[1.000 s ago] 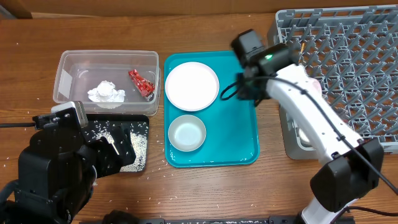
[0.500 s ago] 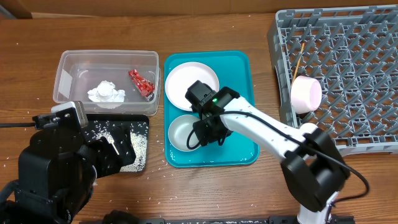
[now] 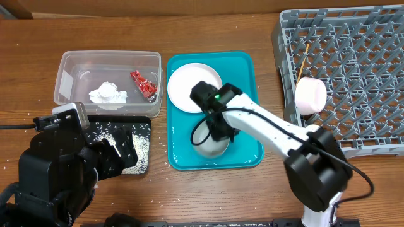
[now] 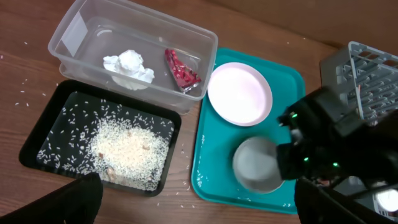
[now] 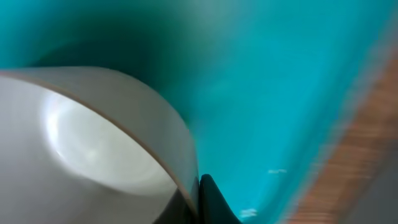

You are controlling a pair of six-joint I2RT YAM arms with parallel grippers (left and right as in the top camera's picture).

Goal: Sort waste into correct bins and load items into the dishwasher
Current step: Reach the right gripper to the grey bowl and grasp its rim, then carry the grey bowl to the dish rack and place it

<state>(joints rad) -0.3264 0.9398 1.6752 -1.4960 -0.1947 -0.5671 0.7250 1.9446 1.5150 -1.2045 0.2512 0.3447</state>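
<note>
Right gripper (image 3: 212,130) clamps a smooth round bowl (image 3: 212,147) by its thin rim, six o'clock on the teal tray (image 3: 243,69); left gripper (image 4: 199,204) gapes empty.

Right arm (image 3: 265,125) slants across near half of teal tray (image 3: 243,69), over bowl (image 3: 211,146): blocks reach from right. Plate (image 3: 186,85) fills tray's far left; far right corner bare. Bare table (image 3: 268,75) strip between tray and rack (image 3: 353,69). Left arm (image 3: 57,176) covers near-left corner, overhangs black tray (image 3: 126,126). Tub (image 3: 76,63) far left, top open.
</note>
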